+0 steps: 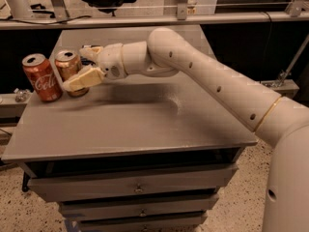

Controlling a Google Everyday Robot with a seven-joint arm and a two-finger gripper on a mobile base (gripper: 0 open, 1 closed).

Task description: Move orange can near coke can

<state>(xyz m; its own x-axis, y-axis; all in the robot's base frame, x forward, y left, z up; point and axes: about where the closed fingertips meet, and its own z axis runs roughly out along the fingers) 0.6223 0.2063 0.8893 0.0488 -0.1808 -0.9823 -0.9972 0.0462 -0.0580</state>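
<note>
The orange can (66, 63) stands upright on the grey table (145, 122) at its back left, right beside the coke can (42, 79), nearly touching it. My gripper (74, 68) reaches in from the right and straddles the orange can. One finger (82, 79) lies across its front and the other finger (91, 52) sits behind its right side. The gripper is open around the orange can. The coke can stands free at the table's left edge.
The table top is a cabinet with drawers (137, 187) below. Its left edge is just left of the coke can. A rail (183, 19) and dark equipment run behind the table. My arm (207, 76) crosses the table's right half.
</note>
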